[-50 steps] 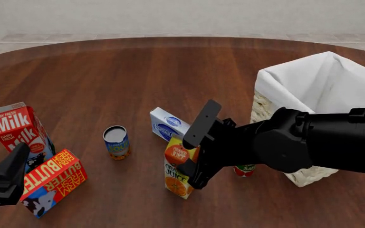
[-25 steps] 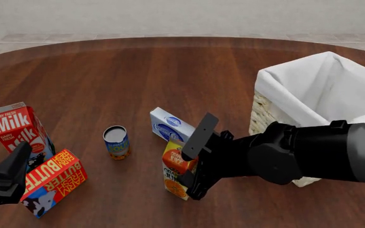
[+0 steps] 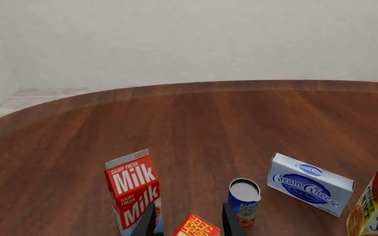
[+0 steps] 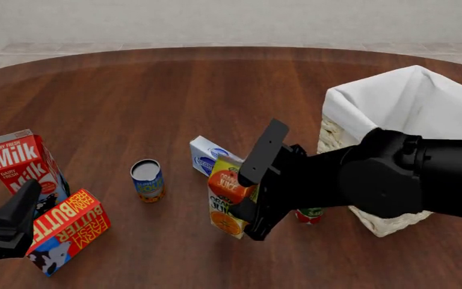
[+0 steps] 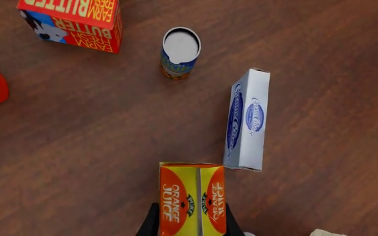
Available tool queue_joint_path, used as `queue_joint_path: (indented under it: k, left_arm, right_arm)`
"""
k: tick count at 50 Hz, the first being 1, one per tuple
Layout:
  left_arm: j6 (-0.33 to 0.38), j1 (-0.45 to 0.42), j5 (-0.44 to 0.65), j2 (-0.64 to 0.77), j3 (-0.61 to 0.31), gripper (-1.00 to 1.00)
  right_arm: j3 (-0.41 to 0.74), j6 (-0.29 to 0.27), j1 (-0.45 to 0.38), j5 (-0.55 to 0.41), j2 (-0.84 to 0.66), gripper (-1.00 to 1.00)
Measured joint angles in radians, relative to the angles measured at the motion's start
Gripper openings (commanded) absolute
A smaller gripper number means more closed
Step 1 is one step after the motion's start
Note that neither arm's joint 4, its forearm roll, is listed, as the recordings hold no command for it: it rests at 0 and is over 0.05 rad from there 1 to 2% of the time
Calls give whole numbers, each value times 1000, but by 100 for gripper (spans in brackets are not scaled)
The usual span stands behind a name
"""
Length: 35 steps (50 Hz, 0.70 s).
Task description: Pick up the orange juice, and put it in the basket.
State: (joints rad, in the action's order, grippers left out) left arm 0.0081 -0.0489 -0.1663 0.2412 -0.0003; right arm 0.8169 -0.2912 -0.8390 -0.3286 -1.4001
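One juice (image 4: pixel 226 201) carton sits between the black jaws of the right gripper (image 5: pixel 190 227), which squeeze its sides. It leans a little, near the middle of the counter (image 4: pixel 175 90), left of the basket (image 4: pixel 408 108). From the front, the arm hides the carton's right side, and I cannot tell if its bottom touches the wood. The right wrist view looks down on its top, where you can read "ORANGE JUICE" twice; only the tips of the jaws show there.

Just behind the juice lies a white and blue box (image 5: pixel 245 120) that says "Cream Cheese". In the front view the juice and the arm cover part of it. A small can (image 4: pixel 147 180) with a blue and orange label stands to the left; its writing is too small to read. A bit of a red and green thing (image 4: pixel 310 215) peeks out under the arm, and I cannot tell what it is.

Far left stands a red and white carton (image 4: pixel 21 165) that says "DAIRY FRESH Milk". Beside it leans a red and yellow box (image 4: pixel 68 229) that says "FARM BUTTER", with a cow on it.

The left gripper (image 3: pixel 186 221) hangs by the butter with its jaws apart, holding nothing. The picture edge cuts it off.

The arm hides part of the basket's front side.
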Motion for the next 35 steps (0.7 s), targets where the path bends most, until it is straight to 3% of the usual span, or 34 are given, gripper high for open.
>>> queue_joint_path:
  k: [19,35]
  left_arm:
    - [-6,-6,18,-21,0,100]
    - [-16,-2,23,-26,0,100]
  right_arm:
    - [252,-38,28,-388,174,-100]
    - [589,-81,112,-744,245,-100]
